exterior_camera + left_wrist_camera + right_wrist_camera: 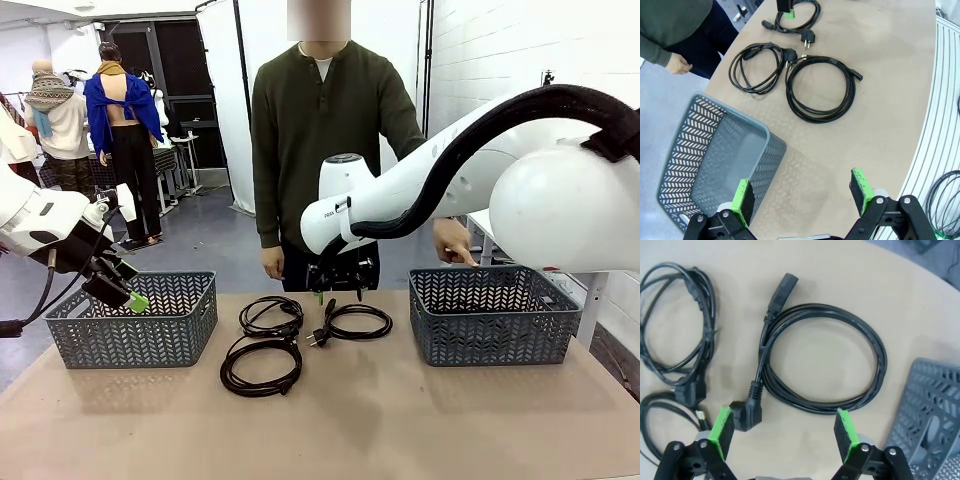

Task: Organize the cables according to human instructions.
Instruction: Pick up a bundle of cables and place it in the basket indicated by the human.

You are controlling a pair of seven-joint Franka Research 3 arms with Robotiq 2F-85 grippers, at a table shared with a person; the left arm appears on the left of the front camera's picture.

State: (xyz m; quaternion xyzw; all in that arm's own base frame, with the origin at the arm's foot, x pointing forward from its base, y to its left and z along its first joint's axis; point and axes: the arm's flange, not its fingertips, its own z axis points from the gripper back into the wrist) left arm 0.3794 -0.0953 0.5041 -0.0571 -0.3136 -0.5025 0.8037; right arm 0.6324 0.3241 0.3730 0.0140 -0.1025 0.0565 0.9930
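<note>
The left basket [150,335] sits on the table [400,430]. The left gripper [801,192] hangs over one corner of that basket, its fingers spread wide with nothing between them. Three black cables lie in round loops on the table beside the left basket. A small cable [733,67] and a big cable [820,116] are near it, and a third cable [879,357] is farther off. The right gripper [784,430] is low over the third cable, wide open and holding nothing. It doesn't touch the cord. The person [320,140] stands at the far edge of the table, between the two baskets, with one hand [455,243] on the rim of the right basket [490,335].
</note>
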